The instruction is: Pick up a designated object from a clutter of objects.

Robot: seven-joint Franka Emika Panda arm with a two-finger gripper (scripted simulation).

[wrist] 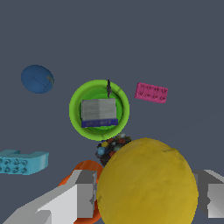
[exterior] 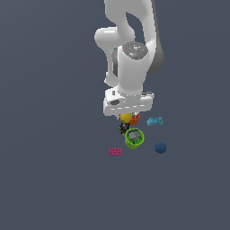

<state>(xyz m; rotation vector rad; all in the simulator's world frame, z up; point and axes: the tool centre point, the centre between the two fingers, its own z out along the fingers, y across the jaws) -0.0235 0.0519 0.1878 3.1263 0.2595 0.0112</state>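
The yellow ball [wrist: 146,181] sits right between the two fingers [wrist: 83,197] of the pincer [wrist: 146,194]. They press its sides, holding it above the orange cup [wrist: 83,168].

ball [exterior: 126,118] between claw [wrist: 146,197] fingers, cup [exterior: 134,138] just below, brick [exterior: 115,152] at exterior view's left

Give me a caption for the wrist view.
Gripper fingers flank the yellow ball, above an orange cup.

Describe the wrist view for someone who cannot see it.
A large lumpy yellow ball fills the foreground between the two grey fingers of the claw. Beyond it lie a green cup holding a grey block, a pink brick, a dark blue ball and a cyan block.
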